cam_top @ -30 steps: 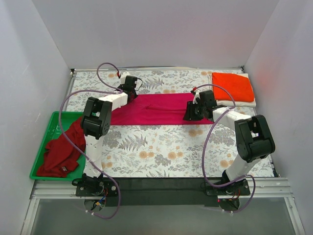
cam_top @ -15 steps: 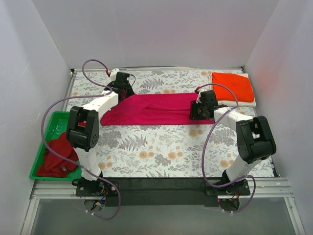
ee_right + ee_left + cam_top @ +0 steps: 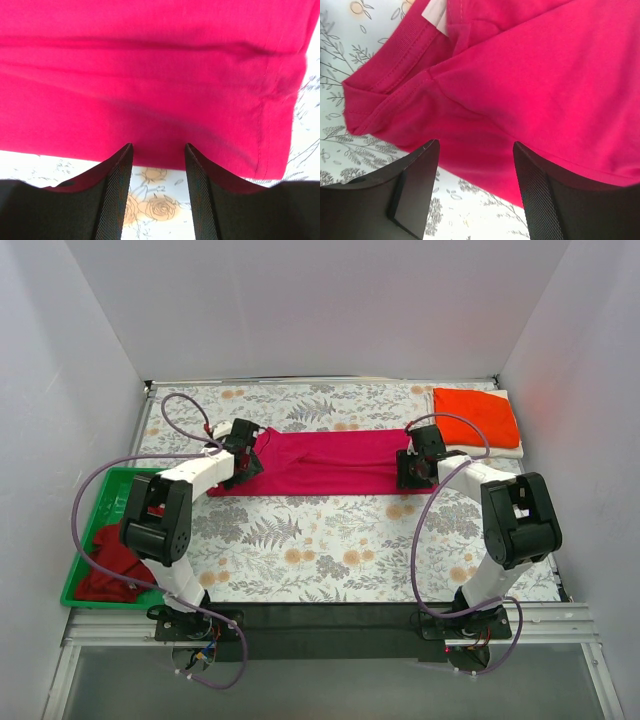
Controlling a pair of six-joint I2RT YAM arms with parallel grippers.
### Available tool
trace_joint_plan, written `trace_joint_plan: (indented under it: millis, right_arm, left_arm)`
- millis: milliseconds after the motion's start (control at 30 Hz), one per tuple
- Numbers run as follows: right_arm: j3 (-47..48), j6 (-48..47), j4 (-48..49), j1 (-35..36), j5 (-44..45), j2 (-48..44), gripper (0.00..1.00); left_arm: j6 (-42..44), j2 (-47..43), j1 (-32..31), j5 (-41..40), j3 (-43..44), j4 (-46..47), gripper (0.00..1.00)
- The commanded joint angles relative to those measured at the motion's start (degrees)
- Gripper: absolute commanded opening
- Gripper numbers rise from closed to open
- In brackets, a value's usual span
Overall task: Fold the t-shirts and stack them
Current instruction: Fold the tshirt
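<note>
The left gripper (image 3: 475, 145) is seen spread wide, nothing between its black fingers (image 3: 415, 185), whose inner pads carry a fine mesh texture. It is poised just over the collar end of the magenta-pink t-shirt (image 3: 330, 460). There the soft cotton is bunched into folds, a ribbed neckband (image 3: 407, 37) curves round, and a white label (image 3: 437, 12) is tucked inside it.

The right gripper (image 3: 158, 147) is parted more narrowly and nothing is clamped. Its tips are set at the near edge of the same shirt, close to the stitched hem at the opposite end.

The magenta-pink shirt is laid out as a long flat band on the fern-and-flower printed tablecloth (image 3: 320, 540).

Beyond its right end, toward the far corner, an orange-red t-shirt (image 3: 475, 415) is folded into a neat rectangle. It is stacked on a folded white t-shirt (image 3: 490, 450), of which only an edge is shown.

Off the left end, nearer the arm bases, a green plastic tray (image 3: 110, 485) is seen. A darker red t-shirt (image 3: 105, 575) is crumpled inside it.
</note>
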Motion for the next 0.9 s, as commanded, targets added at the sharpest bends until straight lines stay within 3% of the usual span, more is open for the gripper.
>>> trace_joint_plan:
  millis: [0, 267, 400, 667, 867]
  right_arm:
    - [0.7, 0.4, -4.3, 0.0, 0.8, 1.0, 0.45]
    - [-3.6, 0.5, -10.5, 1.7, -1.9, 1.4, 0.45]
    - [-6.5, -0.2, -15.2, 4.9, -4.6, -0.7, 0.46]
    - [-8.0, 0.6, -23.2, 22.3, -17.9, -2.1, 0.46]
    - [2.6, -2.6, -24.9, 36.3, -30.3, 5.1, 0.46]
  left_arm:
    - [-0.7, 2.2, 0.5, -1.8, 1.8, 0.1, 0.56]
    - [2.1, 14.6, 3.5, -3.2, 10.8, -2.7, 0.56]
    - [7.4, 19.4, 5.8, -3.7, 20.2, -2.9, 0.56]
    - [21.3, 31.3, 7.9, -3.0, 36.4, 1.0, 0.57]
    - [29.2, 41.7, 9.3, -3.6, 49.6, 2.3, 0.68]
